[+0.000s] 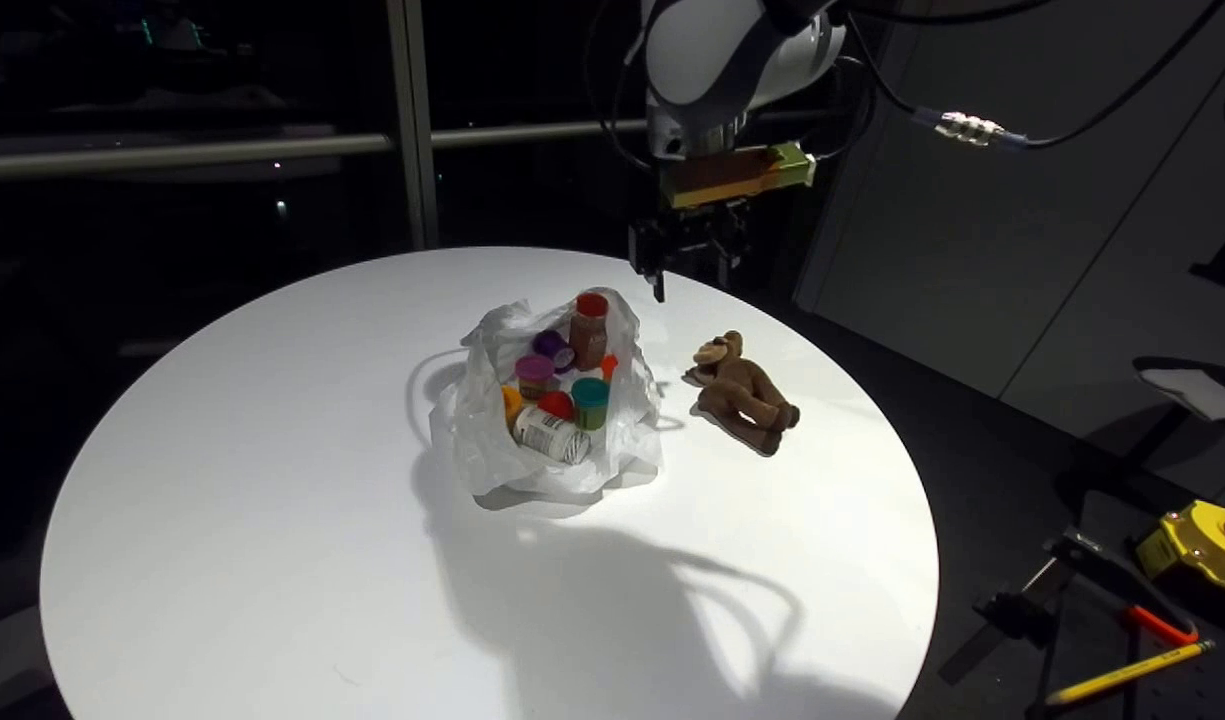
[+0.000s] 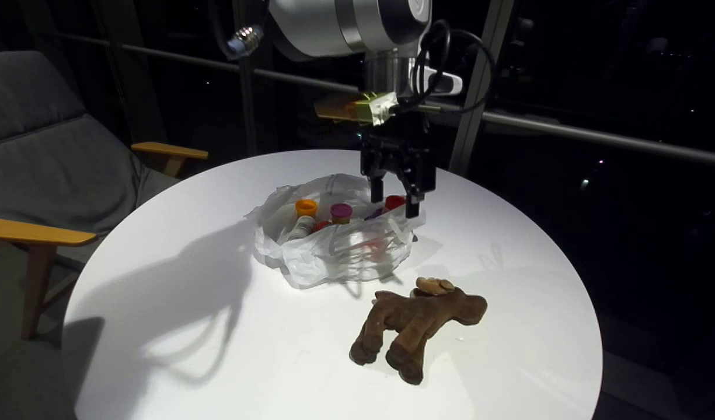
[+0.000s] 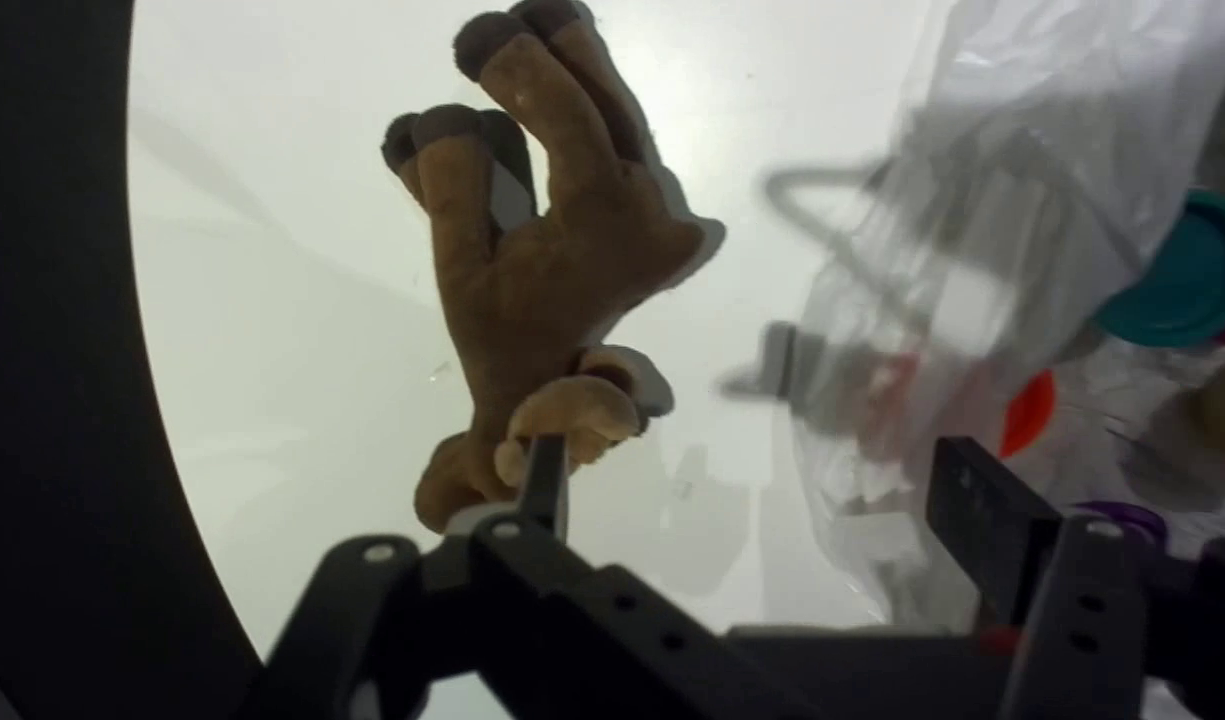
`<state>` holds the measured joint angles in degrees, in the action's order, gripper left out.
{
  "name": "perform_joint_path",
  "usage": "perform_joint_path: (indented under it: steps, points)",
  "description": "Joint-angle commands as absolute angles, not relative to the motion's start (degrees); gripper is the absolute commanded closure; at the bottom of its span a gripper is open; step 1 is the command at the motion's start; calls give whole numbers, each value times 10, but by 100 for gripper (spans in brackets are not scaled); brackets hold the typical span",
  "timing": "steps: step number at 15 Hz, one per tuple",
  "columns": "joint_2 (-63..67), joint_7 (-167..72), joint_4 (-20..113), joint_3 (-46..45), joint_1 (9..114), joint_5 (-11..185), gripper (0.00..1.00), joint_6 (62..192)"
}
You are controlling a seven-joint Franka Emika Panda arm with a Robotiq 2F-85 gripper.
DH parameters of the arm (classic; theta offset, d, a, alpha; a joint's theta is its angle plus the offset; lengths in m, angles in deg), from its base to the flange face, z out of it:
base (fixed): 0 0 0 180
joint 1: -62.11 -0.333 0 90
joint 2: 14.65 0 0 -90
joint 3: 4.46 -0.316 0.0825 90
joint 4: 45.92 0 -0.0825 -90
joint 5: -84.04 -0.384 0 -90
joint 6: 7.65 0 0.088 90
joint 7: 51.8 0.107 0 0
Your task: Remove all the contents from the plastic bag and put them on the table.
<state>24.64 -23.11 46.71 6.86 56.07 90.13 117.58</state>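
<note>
While the plastic bag [image 1: 484,460] gapes on the white table [image 1: 232,480], a brown toy figure [image 2: 412,315] lies outside it, near its wall but not touching. The pincer [image 3: 757,450] hangs above the table near the bag, its jaws spread well apart and holding nothing. Inside the bag, a red-capped bottle [image 1: 590,342] stands upright and a white bottle [image 1: 550,434] lies tilted. Also within its walls sit a teal-lidded tub [image 1: 590,406], a purple-lidded tub [image 1: 534,375], a purple piece [image 1: 553,347], a red piece [image 1: 556,405] and an orange-topped tub [image 2: 306,208].
</note>
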Motion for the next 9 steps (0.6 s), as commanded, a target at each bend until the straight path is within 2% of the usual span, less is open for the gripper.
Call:
perform_joint_path:
  steps: [1, 9]
  points:
    - [244, -268, 451, 33, 563, 899, 0, 1209]
    - [344, -391, 345, -20, 580, 883, 0, 1204]
